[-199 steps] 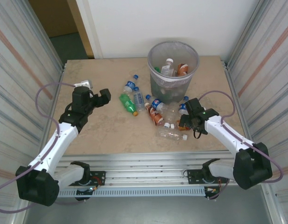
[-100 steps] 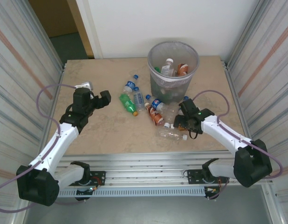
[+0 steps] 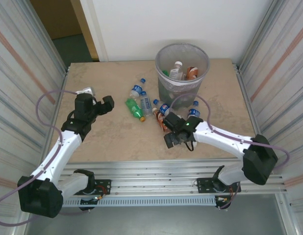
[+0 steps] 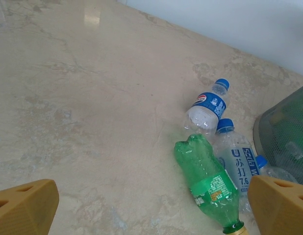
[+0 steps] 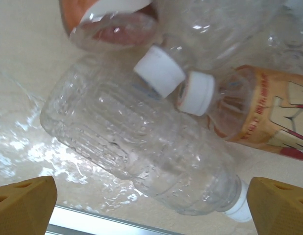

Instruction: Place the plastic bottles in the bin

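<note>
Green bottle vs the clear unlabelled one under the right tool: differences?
Green plastic bottle: tinted, green label; clear ribbed plastic bottle: no label, white cap. Green lies ahead of the open left tool, clear close beneath the open right tool. Both lie sideways on the beige table.

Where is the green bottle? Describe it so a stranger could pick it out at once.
Start at the grey bin at the far side of the table. Left of it three bottles lie together; the green bottle is the leftmost and the one nearest the arms. Its two neighbours are clear with blue labels and caps; of the three, it alone is green.
</note>
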